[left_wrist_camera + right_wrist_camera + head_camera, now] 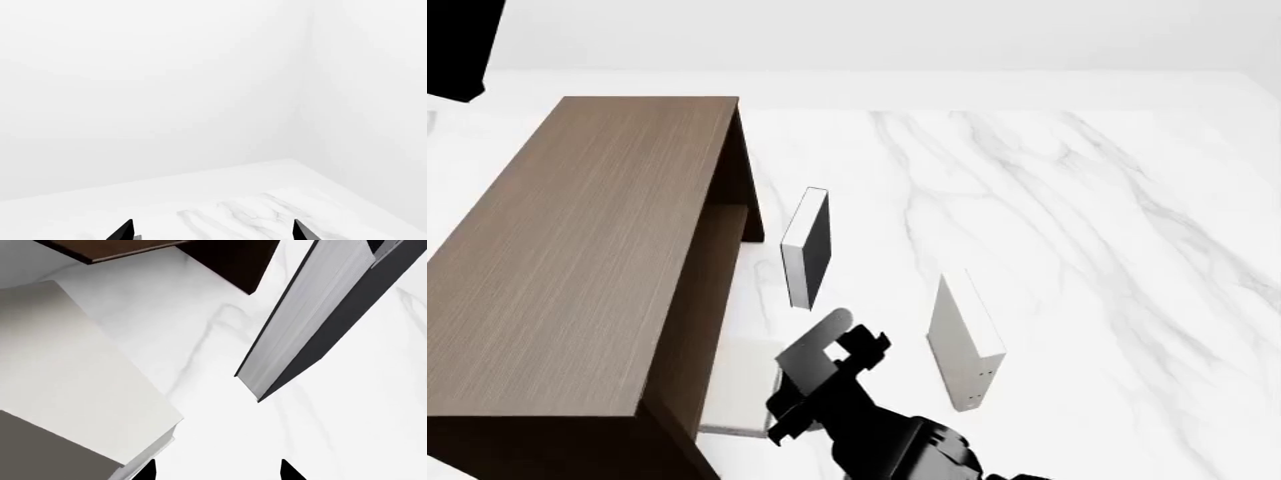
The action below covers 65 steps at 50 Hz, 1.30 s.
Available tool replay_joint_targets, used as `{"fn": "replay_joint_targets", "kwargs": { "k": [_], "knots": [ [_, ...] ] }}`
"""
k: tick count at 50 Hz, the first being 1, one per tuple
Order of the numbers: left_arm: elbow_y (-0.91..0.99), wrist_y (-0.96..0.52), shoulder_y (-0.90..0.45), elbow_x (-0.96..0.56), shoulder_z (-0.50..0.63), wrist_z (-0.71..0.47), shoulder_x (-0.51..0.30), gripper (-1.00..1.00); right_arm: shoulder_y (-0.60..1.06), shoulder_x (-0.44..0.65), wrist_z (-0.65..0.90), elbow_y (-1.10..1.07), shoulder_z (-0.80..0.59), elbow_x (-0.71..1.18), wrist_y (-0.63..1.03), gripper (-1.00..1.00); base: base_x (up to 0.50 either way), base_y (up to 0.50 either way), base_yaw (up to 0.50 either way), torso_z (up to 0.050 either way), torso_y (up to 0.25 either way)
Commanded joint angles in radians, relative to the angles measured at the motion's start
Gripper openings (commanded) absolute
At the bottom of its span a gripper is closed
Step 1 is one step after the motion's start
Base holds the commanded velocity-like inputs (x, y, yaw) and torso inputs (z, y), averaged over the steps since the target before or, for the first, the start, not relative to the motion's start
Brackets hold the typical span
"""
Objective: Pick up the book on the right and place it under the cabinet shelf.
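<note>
The plain off-white book [741,388] lies flat on the marble table at the foot of the cabinet's open side, below the cabinet shelf [731,222]. In the right wrist view the book [73,390] is a pale slab beside the fingertips. My right gripper [851,336] hovers just right of it, open, with nothing between the fingers [218,471]; one fingertip is close to the book's edge. My left gripper [213,231] is open over bare marble, facing a white wall.
The dark-brown cabinet [587,260] fills the left side. A book with a black face [807,245] stands upright just beyond my right gripper. A pale book with small dots on its edge [968,345] stands to the right. A black shape [461,45] sits top left.
</note>
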Motion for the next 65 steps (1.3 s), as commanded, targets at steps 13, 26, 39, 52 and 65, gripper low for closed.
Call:
{"fn": "replay_joint_targets", "kwargs": {
  "k": [13, 26, 39, 52, 65],
  "knots": [
    [0.009, 0.002, -0.023, -0.033, 0.007, -0.024, -0.026, 1.0, 0.031, -0.038, -0.003, 0.007, -0.196, 0.178, -0.089, 1.0, 0.0, 0.0, 0.0, 0.0, -0.001],
    [0.046, 0.025, -0.056, -0.097, 0.019, -0.084, -0.052, 1.0, 0.018, -0.038, -0.004, -0.026, -0.197, 0.168, -0.096, 1.0, 0.0, 0.0, 0.0, 0.0, 0.0],
    [0.121, 0.088, -0.02, -0.144, -0.011, -0.131, -0.097, 1.0, 0.014, -0.038, -0.017, -0.013, -0.197, 0.163, -0.116, 1.0, 0.0, 0.0, 0.0, 0.0, -0.001],
    [0.194, 0.149, -0.035, -0.199, -0.012, -0.203, -0.113, 1.0, 0.016, -0.038, -0.04, -0.011, -0.197, 0.132, -0.128, 1.0, 0.0, 0.0, 0.0, 0.0, 0.0],
    [0.204, 0.161, -0.023, -0.206, -0.027, -0.207, -0.137, 1.0, 0.032, -0.038, -0.056, -0.009, -0.197, 0.115, -0.127, 1.0, 0.0, 0.0, 0.0, 0.0, 0.0]
  ]
}}
